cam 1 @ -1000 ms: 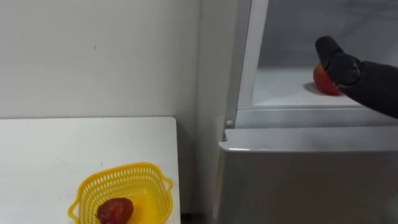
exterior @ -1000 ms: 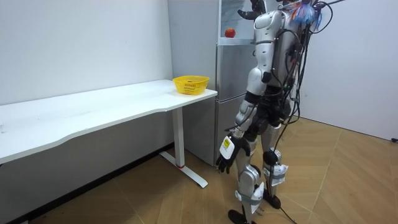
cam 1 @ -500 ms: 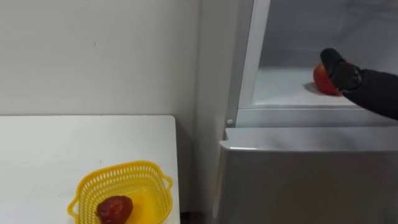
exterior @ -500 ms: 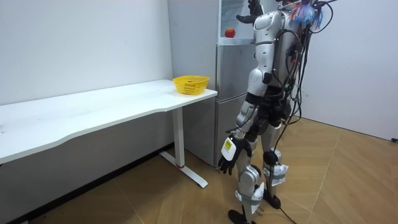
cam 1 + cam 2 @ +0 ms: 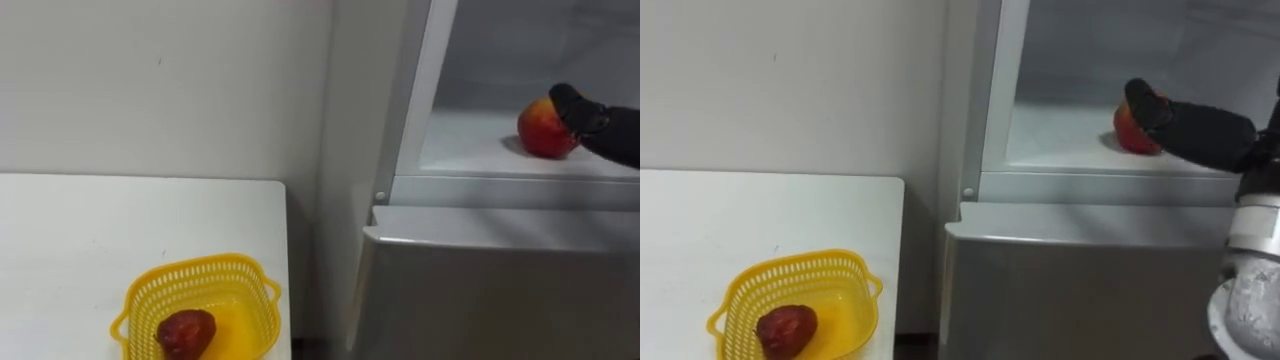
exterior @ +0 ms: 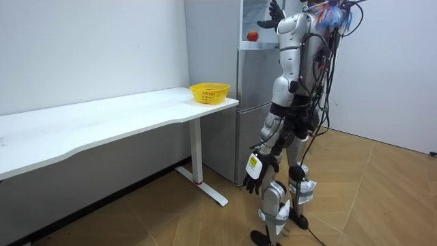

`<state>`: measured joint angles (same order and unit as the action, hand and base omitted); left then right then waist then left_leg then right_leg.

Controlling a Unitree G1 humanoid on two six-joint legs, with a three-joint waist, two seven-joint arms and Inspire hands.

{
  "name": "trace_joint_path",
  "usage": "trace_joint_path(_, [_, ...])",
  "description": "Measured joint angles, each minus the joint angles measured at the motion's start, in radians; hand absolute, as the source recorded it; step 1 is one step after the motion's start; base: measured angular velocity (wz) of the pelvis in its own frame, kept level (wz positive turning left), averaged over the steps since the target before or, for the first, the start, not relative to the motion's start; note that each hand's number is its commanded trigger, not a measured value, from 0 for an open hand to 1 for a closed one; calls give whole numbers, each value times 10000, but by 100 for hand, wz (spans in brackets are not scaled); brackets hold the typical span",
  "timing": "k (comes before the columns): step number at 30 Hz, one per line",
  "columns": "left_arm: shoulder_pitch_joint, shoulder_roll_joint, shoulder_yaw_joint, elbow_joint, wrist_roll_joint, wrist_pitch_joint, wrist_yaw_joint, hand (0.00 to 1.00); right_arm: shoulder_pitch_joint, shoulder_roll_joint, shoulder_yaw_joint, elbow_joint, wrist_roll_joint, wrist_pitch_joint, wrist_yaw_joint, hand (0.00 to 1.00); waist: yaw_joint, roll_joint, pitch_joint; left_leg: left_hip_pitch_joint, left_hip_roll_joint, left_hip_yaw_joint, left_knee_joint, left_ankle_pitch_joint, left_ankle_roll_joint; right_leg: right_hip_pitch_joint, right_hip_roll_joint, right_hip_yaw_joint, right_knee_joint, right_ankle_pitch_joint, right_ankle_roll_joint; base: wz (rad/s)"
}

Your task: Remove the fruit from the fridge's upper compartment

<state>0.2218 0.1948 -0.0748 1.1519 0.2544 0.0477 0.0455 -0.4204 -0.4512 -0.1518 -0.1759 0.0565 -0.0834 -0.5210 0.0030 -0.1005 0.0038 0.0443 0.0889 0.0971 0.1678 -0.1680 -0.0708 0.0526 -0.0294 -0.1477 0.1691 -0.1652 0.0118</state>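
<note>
Change: the right hand (image 5: pixel 582 110) no longer lies over the top of the apple (image 5: pixel 545 130); it now only overlaps the apple's upper right side in the view, so more red skin shows. Part of the shift in the picture is the camera's own.
Apple: it has stayed on the white shelf (image 5: pixel 470 150) of the upper fridge (image 5: pixel 420 110), far right in the scene, not lifted.
Right hand fingers: they look stretched out and clear of the fruit, not wrapped round it.
Left hand (image 6: pixel 256 171): hangs low beside the robot's thigh, fingers loose and empty, and has swung slightly back.
Meaning for the task: no hold is made yet, in my judgement; the grasp has to be set before anything comes out.
Edges: the shelf's front lip and the top of the shut lower door (image 5: pixel 480 280) lie just below the way out; the door frame stands to the left.
Open room: the shelf left of the apple is bare, and the opening is wide.
Drop-off side: a yellow basket (image 5: pixel 150 295) sits near left on the table (image 5: pixel 100 220), already holding a dark red fruit (image 5: pixel 185 333); a gap parts table and fridge.
</note>
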Motion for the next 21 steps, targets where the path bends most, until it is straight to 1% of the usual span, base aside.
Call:
trace_joint_path(1, [73,0,65,-68,-2,27,-22,0,-423,-69,-15,305,17,2,-4,0,-19,-15,-11,-13,0,-13,12,0,0,12,0,-18,0,0,-1,6])
trace_joint_path(2, [97,0,130,-117,-2,63,-61,0,-642,-121,-35,477,74,3,-7,0,-33,-24,-17,-25,-2,-31,19,0,0,16,-2,-37,1,1,-2,8])
trace_joint_path(3, [108,20,214,-210,-10,131,-100,0,-995,-298,-123,807,189,29,-11,0,-49,-67,-46,-44,-5,-76,35,1,0,27,-6,-80,-2,2,-4,12])
trace_joint_path(4, [122,54,276,-246,-15,135,-116,0,-1330,-505,-153,1264,269,64,-12,0,-45,-96,-37,-29,-6,-124,52,1,0,79,-8,-131,-8,3,-6,13])
trace_joint_path(7, [146,150,343,-319,-18,173,-135,0,-1877,-1012,-187,2153,582,304,-76,0,7,-141,-22,25,-12,-169,93,0,0,206,-18,-215,-29,2,-4,10])
trace_joint_path(11, [202,149,638,-408,-26,210,-253,0,-1920,-1086,-188,2463,609,433,-134,0,32,-105,3,13,-12,-170,120,0,0,209,-18,-207,-29,2,-5,0])
trace_joint_path(12, [253,152,728,-543,-9,277,-337,0,-1920,-1086,-188,2518,609,528,-118,0,31,-91,12,-2,-12,-173,132,0,-1,198,-18,-207,-27,2,-4,0])
trace_joint_path(13, [291,152,775,-644,-9,321,-368,0,-1921,-1089,-188,2613,651,538,-102,0,32,-85,12,-21,-12,-188,135,0,0,187,-18,-219,-26,2,-4,0])
trace_joint_path(15, [311,147,908,-693,-7,349,-369,0,-1940,-1100,-188,2867,930,551,-94,0,38,-97,2,-49,-12,-212,140,0,-1,170,-17,-247,-22,2,-4,4])
trace_joint_path(16, [325,147,929,-719,-1,353,-365,0,-1948,-1104,-189,2957,970,620,-97,0,38,-102,-5,-76,-12,-226,145,0,-1,150,-17,-263,-22,2,-5,4])
trace_joint_path(21, [329,142,929,-718,-11,391,-363,0,-1979,-1127,-188,3127,1257,637,-39,0,30,-130,-28,-136,-13,-274,181,1,-2,132,-19,-331,-23,5,-10,4])
